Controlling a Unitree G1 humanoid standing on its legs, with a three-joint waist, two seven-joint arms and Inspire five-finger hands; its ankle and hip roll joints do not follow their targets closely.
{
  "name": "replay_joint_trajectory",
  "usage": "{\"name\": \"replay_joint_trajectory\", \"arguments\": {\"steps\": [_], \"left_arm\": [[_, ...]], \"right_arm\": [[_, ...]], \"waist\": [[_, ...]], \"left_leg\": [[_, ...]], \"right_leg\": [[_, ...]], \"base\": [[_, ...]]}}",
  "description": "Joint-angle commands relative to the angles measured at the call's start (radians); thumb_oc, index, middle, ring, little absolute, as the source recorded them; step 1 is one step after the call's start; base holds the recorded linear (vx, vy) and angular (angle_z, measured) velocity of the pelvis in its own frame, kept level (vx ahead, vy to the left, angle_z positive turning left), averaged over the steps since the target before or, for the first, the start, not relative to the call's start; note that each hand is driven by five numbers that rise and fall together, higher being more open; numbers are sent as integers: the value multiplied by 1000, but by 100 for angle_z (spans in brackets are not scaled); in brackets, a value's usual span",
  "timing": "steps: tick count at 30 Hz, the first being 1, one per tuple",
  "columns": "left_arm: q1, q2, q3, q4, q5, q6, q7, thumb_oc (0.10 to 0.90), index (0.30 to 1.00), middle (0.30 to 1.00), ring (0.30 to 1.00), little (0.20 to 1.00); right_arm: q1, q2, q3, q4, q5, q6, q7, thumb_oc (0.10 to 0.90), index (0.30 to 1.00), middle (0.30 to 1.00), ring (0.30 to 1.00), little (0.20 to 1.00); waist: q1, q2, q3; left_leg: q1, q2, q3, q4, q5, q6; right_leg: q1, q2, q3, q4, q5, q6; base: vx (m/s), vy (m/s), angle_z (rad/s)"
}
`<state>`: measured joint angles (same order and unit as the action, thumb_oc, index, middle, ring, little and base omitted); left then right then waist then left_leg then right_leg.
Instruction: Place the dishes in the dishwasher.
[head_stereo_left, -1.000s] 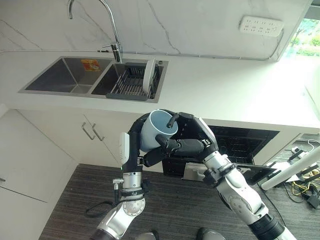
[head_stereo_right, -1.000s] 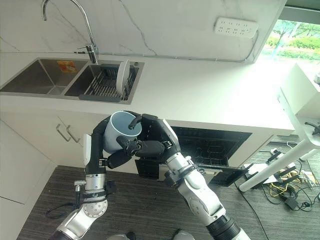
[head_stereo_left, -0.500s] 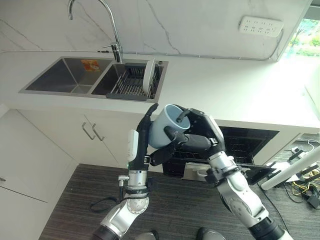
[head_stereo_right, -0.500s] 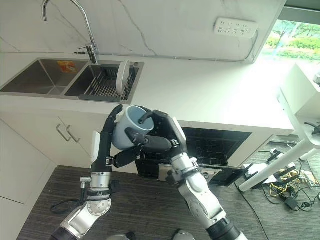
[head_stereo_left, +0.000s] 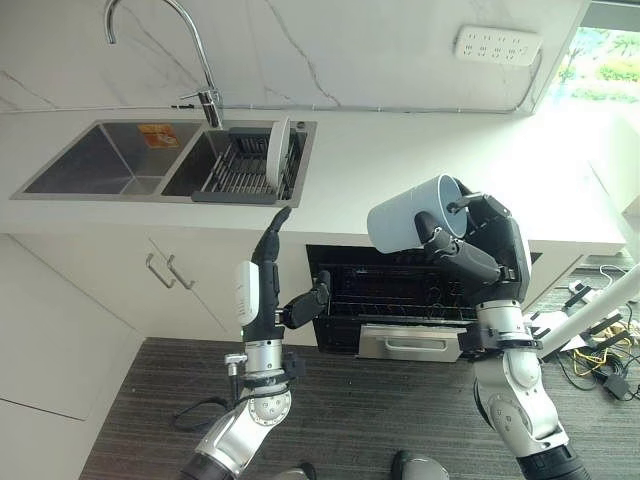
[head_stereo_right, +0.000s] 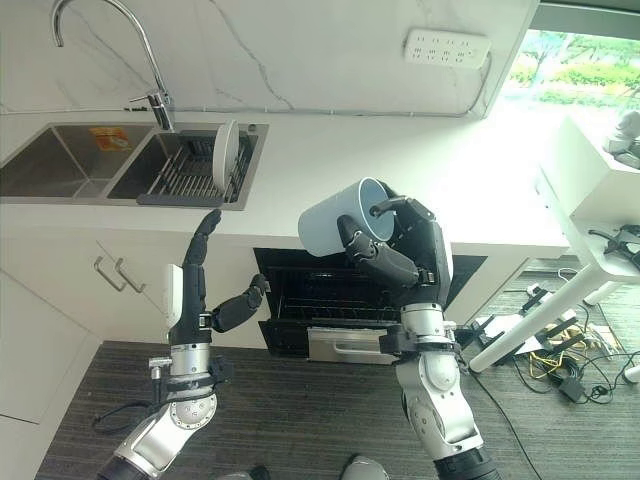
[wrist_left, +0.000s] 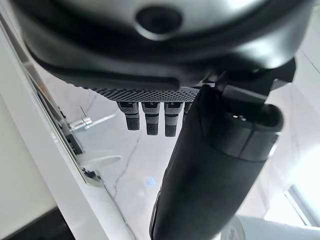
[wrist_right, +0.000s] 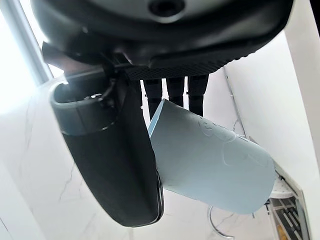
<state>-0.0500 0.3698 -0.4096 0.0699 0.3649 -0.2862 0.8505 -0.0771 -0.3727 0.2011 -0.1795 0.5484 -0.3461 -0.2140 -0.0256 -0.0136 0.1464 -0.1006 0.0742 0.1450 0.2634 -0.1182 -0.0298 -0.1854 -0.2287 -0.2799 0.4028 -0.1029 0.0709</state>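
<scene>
Above the open dishwasher (head_stereo_left: 420, 290) under the white stone surface (head_stereo_left: 420, 170), I've got the pale blue cylindrical mug (head_stereo_left: 412, 213) up in the right hand (head_stereo_left: 485, 250). Fingers hook over the rim, thumb presses the outer wall, so the grip is closed round it. Mug is tipped, mouth toward the hand, base pointing to the robot's left. Right wrist cam confirms: mug (wrist_right: 210, 160) sits between the thumb and the finger row.

Left hand (head_stereo_left: 268, 275) is raised in front of the white cabinet doors (head_stereo_left: 170, 280), just left of the dishwasher opening. Fingers straight and pointing up, thumb stuck out toward the racks, nothing in it. It stands well apart from the mug.

Dishwasher's dark wire rack (head_stereo_right: 335, 300) is visible inside, w/ a steel-fronted lower drawer (head_stereo_left: 410, 342) pulled out below it.

Further left, the double steel sink (head_stereo_left: 130, 165) holds a dark drying rack (head_stereo_left: 240, 172) w/ one white plate (head_stereo_left: 274, 155) standing on edge. Curved chrome tap (head_stereo_left: 190, 55) rises behind the sink. White socket strip (head_stereo_left: 497, 45) on the marble wall.
</scene>
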Motion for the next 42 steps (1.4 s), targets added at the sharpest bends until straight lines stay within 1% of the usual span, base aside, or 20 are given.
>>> {"name": "replay_joint_trajectory", "arguments": {"steps": [1,3,4,6,9,10,12,14,15,18,25,27,30,32,33,35,36,37,40,42], "left_arm": [[-48,33,63,-107,16,-32,44,800,900,900,900,900],[-43,45,72,-84,4,-52,-18,800,900,900,900,900],[-43,47,73,-79,2,-59,-32,800,900,900,900,900],[-41,64,67,-58,8,-87,-123,800,900,900,900,900],[-34,97,55,-15,23,-107,-191,800,900,900,900,900],[-35,106,56,-4,18,-108,-201,800,900,900,900,900],[-37,118,58,16,10,-116,-212,800,900,900,900,900],[-37,129,64,40,-4,-124,-224,800,900,900,900,900],[-36,133,69,45,-7,-128,-229,800,900,900,900,900],[-22,138,84,57,-15,-143,-242,800,900,900,900,900],[6,134,97,52,-7,-143,-257,800,900,900,900,900],[9,132,99,56,-8,-142,-254,800,900,900,900,900],[11,130,97,59,-2,-142,-250,800,900,900,900,900],[10,128,95,63,0,-142,-248,800,900,900,900,900],[9,127,92,63,3,-138,-247,800,900,900,900,900],[11,126,90,63,5,-137,-245,800,900,900,900,900],[12,126,92,64,7,-138,-244,800,900,900,900,900],[-120,110,60,78,28,-128,-236,800,900,900,900,900],[-112,111,59,88,30,-126,-223,800,900,900,900,900],[-106,111,69,91,21,-128,-218,800,900,900,900,900]], "right_arm": [[-67,-23,-77,-94,-102,-110,-9,400,300,300,300,300],[-62,-40,-83,-74,-204,-80,-39,400,300,300,300,300],[-62,-44,-83,-70,-217,-77,-46,400,300,300,300,300],[-65,-68,-87,-29,-292,-60,-70,400,300,300,300,300],[-71,-118,-99,36,-421,-47,-105,400,300,300,300,300],[-74,-132,-101,46,-432,-37,-105,400,300,300,300,300],[-82,-149,-101,63,-427,-17,-93,400,300,300,300,300],[-93,-162,-88,106,-358,25,-27,400,300,300,300,300],[-95,-161,-83,122,-334,37,-8,400,300,300,300,300],[-95,-142,-65,175,-276,55,3,400,300,300,300,300],[-79,-75,-66,255,-135,18,27,400,300,300,300,300],[-73,-53,-69,261,-123,-3,50,400,300,300,300,300],[-77,-40,-68,262,-78,-9,65,400,300,300,300,300],[-78,-35,-67,261,-72,-12,65,400,300,300,300,300],[-79,-28,-64,260,-73,-28,55,400,300,300,300,300],[-76,-25,-68,256,-84,-31,34,400,300,300,300,300],[-73,-25,-70,253,-100,-29,44,400,300,300,300,300],[-91,-37,-82,295,26,-101,166,400,300,300,300,300],[-90,-30,-80,289,30,-96,185,400,300,300,300,300],[-87,-25,-88,284,11,-85,170,400,300,300,300,300]], "waist": [[2,-14,-35],[0,-14,-38],[0,-14,-38],[-2,-14,-41],[-7,-11,-43],[-8,-11,-43],[-8,-10,-43],[-7,-10,-41],[-6,-10,-40],[-3,-13,-39],[-3,-13,-37],[-3,-11,-37],[-2,-10,-39],[-2,-10,-40],[-2,-9,-41],[-3,-8,-41],[-4,-8,-41],[-19,-17,16],[-20,-17,10],[-21,-19,3]], "left_leg": [[13,56,-18,37,-59,-31],[12,59,-14,37,-58,-33],[11,59,-13,37,-58,-33],[9,62,-10,37,-56,-34],[9,66,-5,37,-56,-36],[9,67,-3,37,-56,-37],[9,68,-1,37,-55,-38],[9,71,0,37,-53,-40],[8,72,0,37,-52,-41],[7,77,3,37,-49,-44],[6,85,5,37,-42,-47],[7,85,5,37,-41,-47],[8,85,4,37,-42,-47],[8,85,4,37,-42,-47],[7,85,4,37,-42,-46],[7,85,4,37,-42,-45],[7,84,3,37,-43,-45],[-53,41,72,37,-25,-8],[-57,41,67,37,-21,-10],[-55,41,67,37,-26,-13]], "right_leg": [[110,12,86,-103,-23,99],[108,13,88,-103,-23,100],[108,13,88,-103,-23,100],[105,13,90,-103,-23,101],[101,14,95,-103,-21,104],[100,14,96,-103,-20,104],[98,14,99,-103,-20,105],[95,15,103,-103,-19,105],[94,15,103,-103,-18,105],[92,15,105,-103,-16,105],[89,16,106,-103,-11,103],[90,16,105,-103,-12,102],[92,17,104,-103,-15,101],[91,17,104,-103,-15,100],[91,16,103,-103,-15,100],[91,17,104,-103,-16,100],[91,17,104,-103,-16,99],[43,47,41,-103,26,85],[35,50,51,-103,26,80],[31,53,65,-103,17,80]], "base": [[0,0,0],[0,0,0],[0,0,0],[0,0,0],[0,0,0],[0,0,0],[12,3,-5],[12,-7,-8],[6,-13,-8],[3,-29,-4],[-1,-6,-1],[-8,-3,-4],[0,0,0],[0,0,0],[0,0,0],[0,0,0],[0,0,0],[0,0,0],[39,-8,0],[71,-38,0]]}}
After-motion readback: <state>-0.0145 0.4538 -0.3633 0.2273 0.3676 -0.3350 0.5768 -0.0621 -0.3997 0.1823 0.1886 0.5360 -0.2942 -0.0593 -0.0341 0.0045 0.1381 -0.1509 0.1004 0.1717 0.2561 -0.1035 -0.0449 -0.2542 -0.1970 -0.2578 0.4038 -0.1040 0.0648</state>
